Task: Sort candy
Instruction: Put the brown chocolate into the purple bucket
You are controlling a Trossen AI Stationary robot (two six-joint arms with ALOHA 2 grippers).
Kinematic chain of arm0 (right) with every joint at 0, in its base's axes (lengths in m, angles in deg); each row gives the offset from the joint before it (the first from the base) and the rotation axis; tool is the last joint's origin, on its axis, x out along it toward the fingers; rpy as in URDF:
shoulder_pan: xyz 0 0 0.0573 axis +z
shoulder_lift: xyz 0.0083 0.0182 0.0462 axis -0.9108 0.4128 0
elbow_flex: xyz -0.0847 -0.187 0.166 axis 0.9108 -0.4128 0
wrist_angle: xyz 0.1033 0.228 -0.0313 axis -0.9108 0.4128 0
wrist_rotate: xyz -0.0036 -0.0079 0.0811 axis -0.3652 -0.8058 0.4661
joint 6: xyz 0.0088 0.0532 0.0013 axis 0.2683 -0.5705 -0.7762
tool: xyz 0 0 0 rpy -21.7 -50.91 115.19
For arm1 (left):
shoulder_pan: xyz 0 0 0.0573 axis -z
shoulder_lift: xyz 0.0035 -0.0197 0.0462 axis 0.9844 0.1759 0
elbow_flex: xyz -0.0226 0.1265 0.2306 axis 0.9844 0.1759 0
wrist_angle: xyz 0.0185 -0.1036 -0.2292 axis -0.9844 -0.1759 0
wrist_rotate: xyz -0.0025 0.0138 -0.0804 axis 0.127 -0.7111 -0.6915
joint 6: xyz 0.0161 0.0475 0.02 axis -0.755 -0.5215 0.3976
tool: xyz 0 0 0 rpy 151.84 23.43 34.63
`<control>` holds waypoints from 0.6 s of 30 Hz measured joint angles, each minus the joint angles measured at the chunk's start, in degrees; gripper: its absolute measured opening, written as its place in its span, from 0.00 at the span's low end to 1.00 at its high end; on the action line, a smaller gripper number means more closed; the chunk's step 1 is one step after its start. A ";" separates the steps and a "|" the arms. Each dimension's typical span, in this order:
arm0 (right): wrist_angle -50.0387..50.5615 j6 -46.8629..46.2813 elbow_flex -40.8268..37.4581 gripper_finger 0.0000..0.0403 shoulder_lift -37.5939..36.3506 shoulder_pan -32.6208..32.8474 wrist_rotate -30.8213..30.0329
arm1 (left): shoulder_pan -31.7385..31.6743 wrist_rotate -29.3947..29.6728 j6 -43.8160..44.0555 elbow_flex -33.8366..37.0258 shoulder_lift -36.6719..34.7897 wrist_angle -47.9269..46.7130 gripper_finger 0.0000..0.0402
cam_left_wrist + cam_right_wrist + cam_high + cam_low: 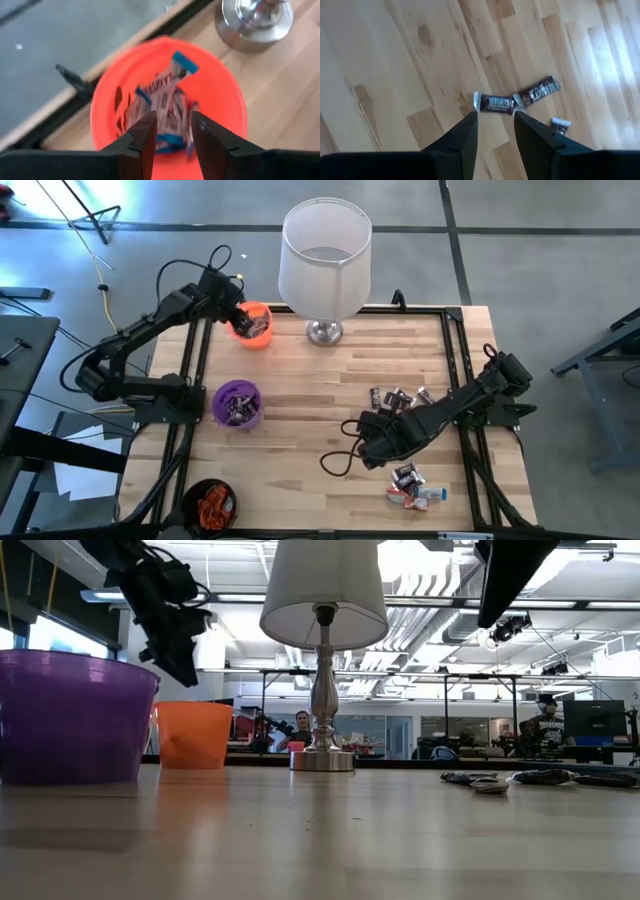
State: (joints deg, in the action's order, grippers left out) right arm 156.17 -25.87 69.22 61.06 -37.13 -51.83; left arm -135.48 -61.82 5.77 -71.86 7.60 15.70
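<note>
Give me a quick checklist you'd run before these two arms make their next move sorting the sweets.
1. Left gripper above the orange cup: ok.
2. Left jaws apart, white-and-blue candy already in the cup: ok.
3. Right gripper lined up over a dark brown candy on the table: ok.
4. Right jaws open, nothing held: ok.
5. Lamp clear of both arms: ok.
6. All loose candy sorted: not ok, several pieces remain on the table.

Pale wooden table (300, 380), glossy plastic orange cup (220, 90), shiny-wrapped candy (495, 103).
</note>
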 joint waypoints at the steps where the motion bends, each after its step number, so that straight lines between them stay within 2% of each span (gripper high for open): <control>1: 0.26 -0.26 0.00 0.31 0.00 0.00 0.63 | 0.02 0.00 0.03 -0.53 -0.12 -1.80 0.27; 4: 2.41 -3.41 0.00 0.31 0.02 0.00 3.29 | 0.62 -3.67 2.39 -1.90 -0.68 -7.38 0.27; 8: 4.32 -7.81 -0.07 0.31 0.02 0.55 5.86 | 4.07 -21.97 5.01 -1.76 -3.12 -9.67 0.27; 10: 3.33 -8.38 -0.07 0.31 0.03 1.67 2.97 | 7.74 -29.30 5.83 -1.02 -4.57 -7.71 0.27; 11: 3.02 -8.32 -0.07 0.31 0.14 2.39 0.59 | 10.23 -30.73 6.94 -0.41 -5.21 -5.75 0.27; 15: 1.93 -9.50 -1.17 0.31 0.55 4.81 -3.83 | 21.04 -28.13 13.04 2.20 -7.82 3.56 0.27; 18: -0.19 -19.57 -4.77 0.31 0.63 5.52 -4.78 | 29.22 -22.82 18.12 4.01 -8.94 11.02 0.27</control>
State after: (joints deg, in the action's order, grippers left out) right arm 155.99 -45.44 64.45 61.70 -31.61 -56.62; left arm -106.26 -84.64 23.90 -67.85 -1.34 26.72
